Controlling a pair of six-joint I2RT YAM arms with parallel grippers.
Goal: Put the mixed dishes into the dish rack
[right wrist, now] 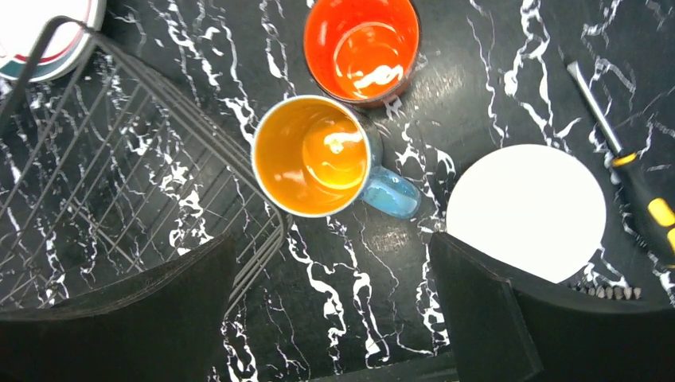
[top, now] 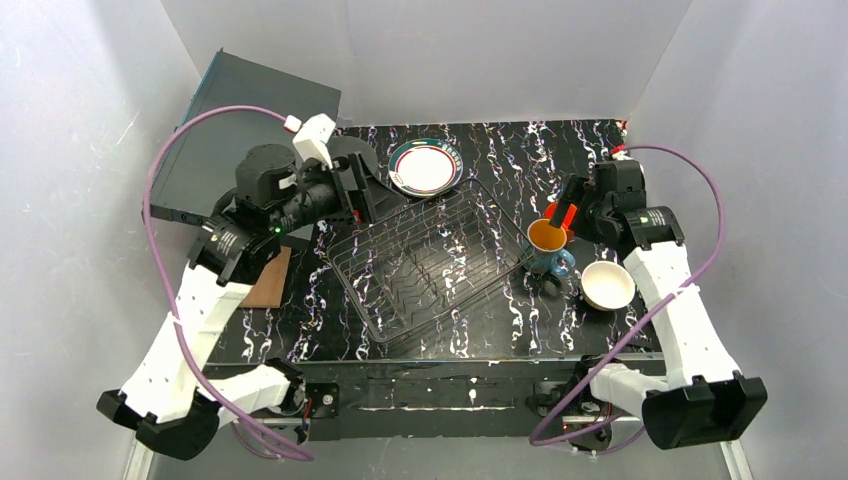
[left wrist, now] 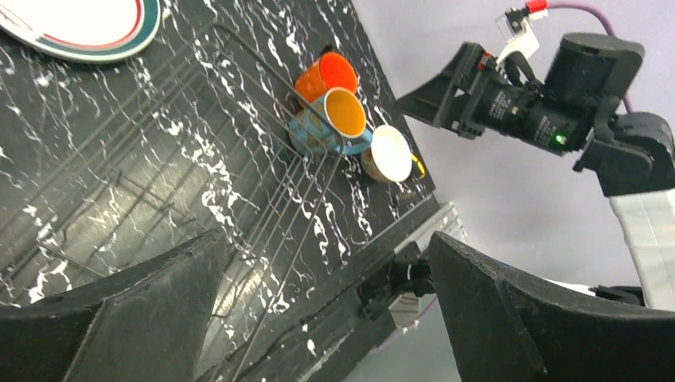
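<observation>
The wire dish rack point(top: 430, 262) sits mid-table with nothing in it. A white plate with a green-and-red rim point(top: 425, 167) lies flat just beyond it. Right of the rack stand the blue mug point(right wrist: 318, 155), orange inside, the small orange cup point(right wrist: 362, 48) and the cream bowl point(right wrist: 525, 211), all upright. My left gripper point(top: 368, 190) hovers open over the rack's far left corner, holding nothing. My right gripper point(right wrist: 330, 318) hangs open above the mug and cup, also holding nothing. In the left wrist view the plate point(left wrist: 79, 32), cup point(left wrist: 322, 76), mug point(left wrist: 338, 119) and bowl point(left wrist: 390, 153) show beyond the rack wires.
A flat grey-black box point(top: 250, 130) leans at the back left. A brown board point(top: 268, 280) lies left of the rack. A yellow-handled screwdriver point(right wrist: 637, 191) rests right of the bowl. White walls close in the table on three sides.
</observation>
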